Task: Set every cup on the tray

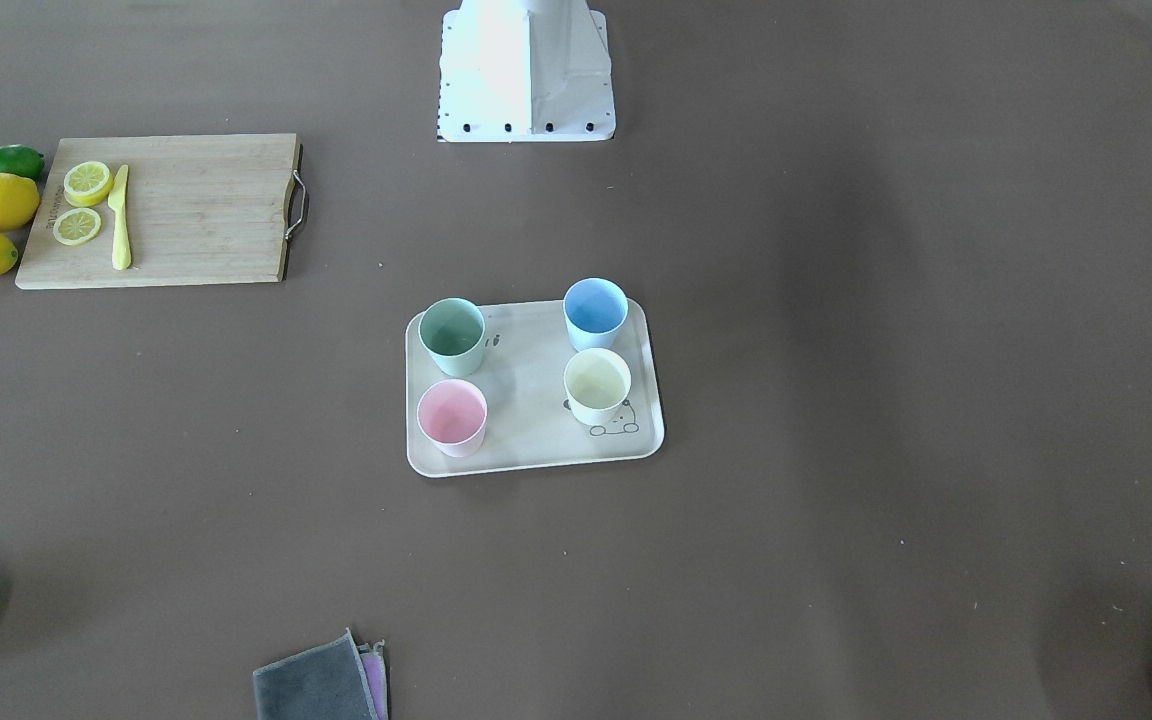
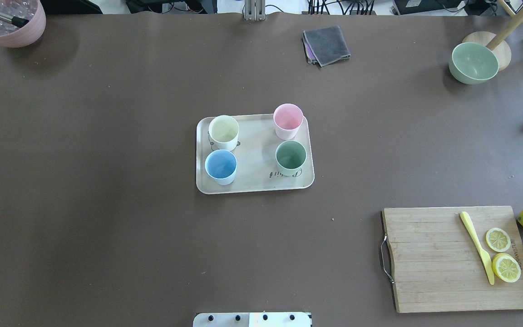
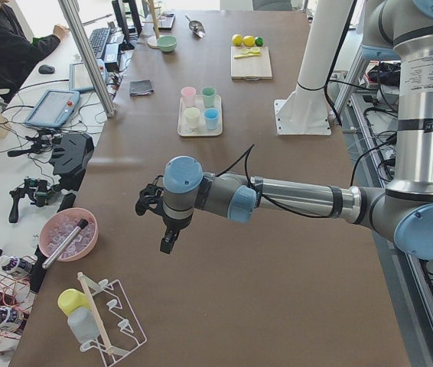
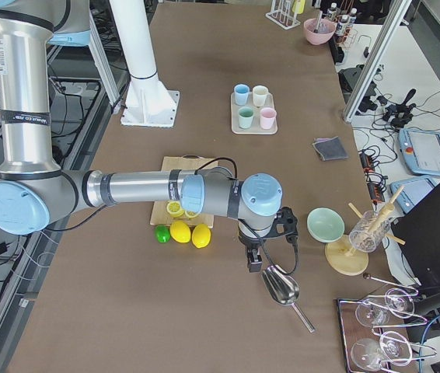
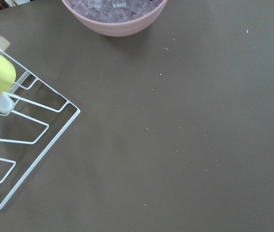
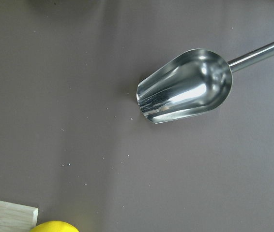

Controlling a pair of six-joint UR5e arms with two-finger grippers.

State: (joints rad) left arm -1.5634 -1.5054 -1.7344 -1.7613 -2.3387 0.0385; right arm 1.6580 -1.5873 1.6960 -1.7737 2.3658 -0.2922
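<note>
The cream tray (image 2: 254, 150) lies mid-table, also in the front view (image 1: 536, 440). All four cups stand upright on it: pale yellow (image 2: 224, 131), pink (image 2: 288, 120), light blue (image 2: 220, 165) and sage green (image 2: 291, 156). My left gripper (image 3: 167, 241) hangs over the table's left end, far from the tray, near the pink ice bowl. My right gripper (image 4: 253, 264) hangs over the right end, above a metal scoop. Neither holds a cup. Both show only in the side views, so I cannot tell whether they are open or shut.
A wooden cutting board (image 2: 456, 259) with lemon slices and a yellow knife, lemons beside it. A green bowl (image 2: 474, 62), a grey cloth (image 2: 326, 44), a pink bowl of ice (image 2: 9, 20), a metal scoop (image 6: 185, 87) and a white wire rack (image 5: 16, 145).
</note>
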